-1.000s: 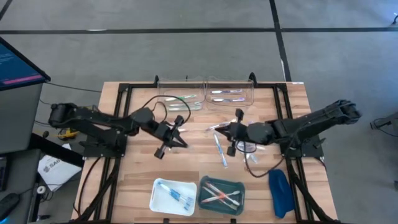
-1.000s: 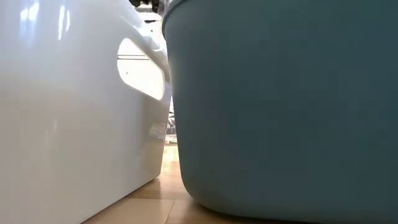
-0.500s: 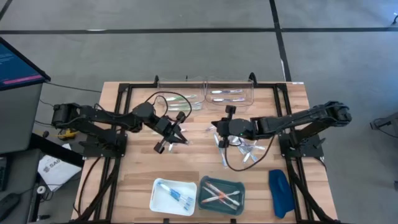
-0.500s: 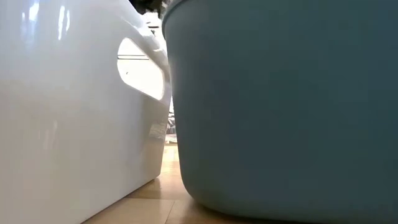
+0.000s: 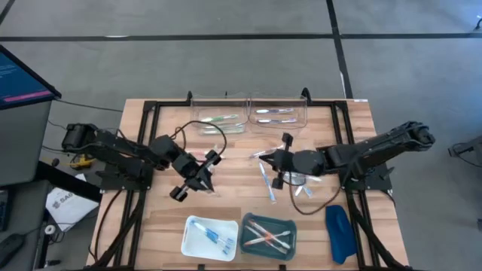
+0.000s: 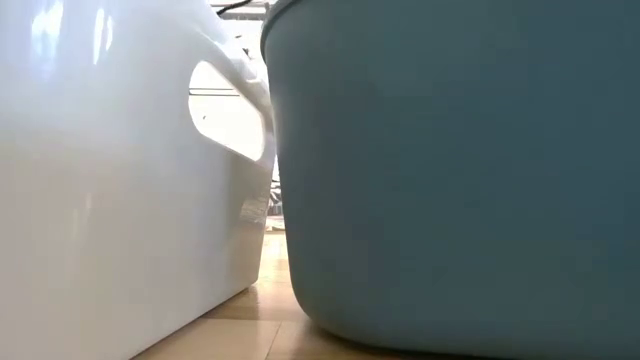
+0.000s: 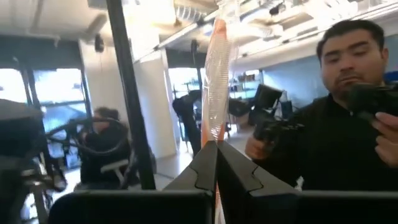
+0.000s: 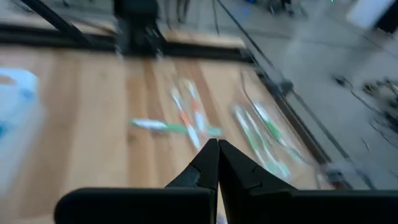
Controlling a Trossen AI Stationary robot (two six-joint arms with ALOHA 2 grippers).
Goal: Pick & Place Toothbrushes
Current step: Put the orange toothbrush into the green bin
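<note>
Since a moment ago the left pincer (image 5: 205, 167) has drawn back toward the near trays, pinching an orange clear-wrapped toothbrush (image 7: 216, 81). The right pincer (image 5: 265, 159), pressed together, is over loose toothbrushes (image 5: 266, 181) on the tabletop (image 5: 162, 211).

The white tray (image 5: 194, 242) holds blue brushes, the teal tray (image 5: 289, 226) pink ones.

A: Which colours do the bins have?

B: The left bin (image 5: 205, 238) is white and the one beside it (image 5: 267, 234) is teal; blue brushes (image 5: 213, 237) lie in the white one, pink and white ones (image 5: 266, 235) in the teal one.

A: And the table?

B: The table (image 5: 166, 199) is light wood with a black frame (image 5: 147, 108). The oblong object (image 5: 339, 233) is dark blue.

A: The left gripper's brush?

B: That toothbrush (image 7: 216, 81) is orange in a clear wrapper. Both arms are dark.
</note>
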